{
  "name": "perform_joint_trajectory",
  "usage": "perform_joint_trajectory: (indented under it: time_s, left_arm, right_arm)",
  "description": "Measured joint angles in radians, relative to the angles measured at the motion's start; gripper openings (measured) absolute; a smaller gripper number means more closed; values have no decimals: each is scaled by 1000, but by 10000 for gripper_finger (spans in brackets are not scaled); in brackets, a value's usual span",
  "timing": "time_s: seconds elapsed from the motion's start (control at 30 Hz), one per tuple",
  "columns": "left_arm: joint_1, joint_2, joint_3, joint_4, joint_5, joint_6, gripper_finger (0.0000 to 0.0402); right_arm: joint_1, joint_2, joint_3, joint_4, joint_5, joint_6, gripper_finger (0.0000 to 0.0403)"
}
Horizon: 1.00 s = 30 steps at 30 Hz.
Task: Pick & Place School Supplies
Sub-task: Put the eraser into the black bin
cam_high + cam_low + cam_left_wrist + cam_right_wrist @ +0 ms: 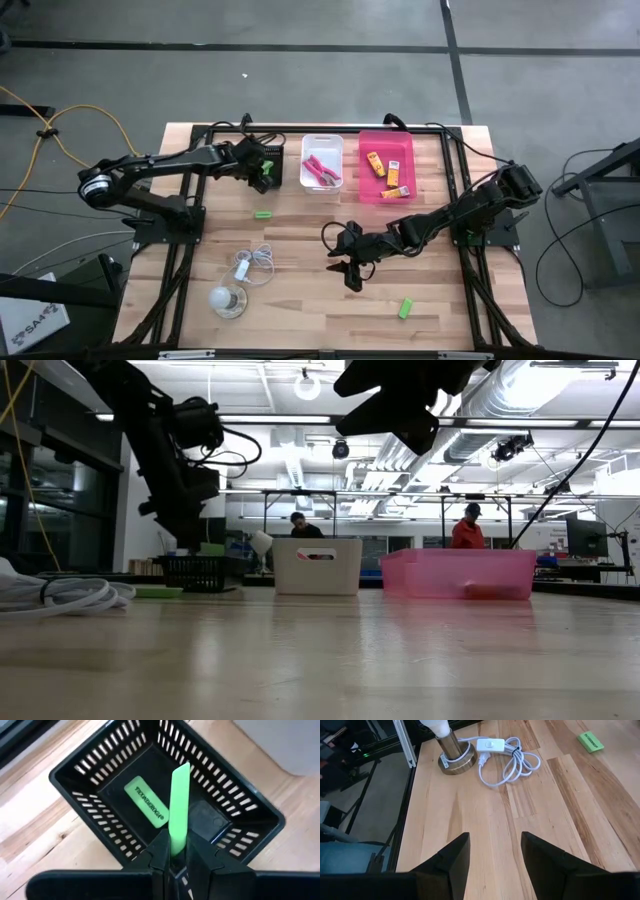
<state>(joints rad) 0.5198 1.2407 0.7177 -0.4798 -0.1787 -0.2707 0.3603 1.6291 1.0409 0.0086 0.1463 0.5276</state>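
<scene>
We see a flat, smooth green eraser [179, 815], a narrow bar, pinched between the fingers of the left gripper [172, 862], which are clamped tight on its upper end. Its long axis runs straight out from the fingertips, pointing down into a black slotted plastic basket [100, 765]. Another green eraser [146, 805] lies flat on the basket floor. The left arm reaches across the wooden slat table [300, 290] to hover over the basket. The right gripper [352, 272] hangs over bare wood mid-table, fingers spread and holding nothing. A white bin [321, 143] holds pink-handled pliers [320, 172]; a translucent pink bin [362, 165] holds orange packets [385, 170]. Two green erasers [262, 213] lie loose on the table.
</scene>
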Motion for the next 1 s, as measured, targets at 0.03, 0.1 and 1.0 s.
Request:
perform_joint_trajectory:
  time_s: [0.03,0.1,1.0]
  left_arm:
    - [0,2,0,-6,0,0,38]
    - [-1,10,0,-2,0,0,38]
    - [-2,106,0,34,7,12,38]
  right_arm:
    - [0,0,0,1,0,0,166]
    - [0,0,0,1,0,0,166]
    - [0,0,0,3,0,-1,166]
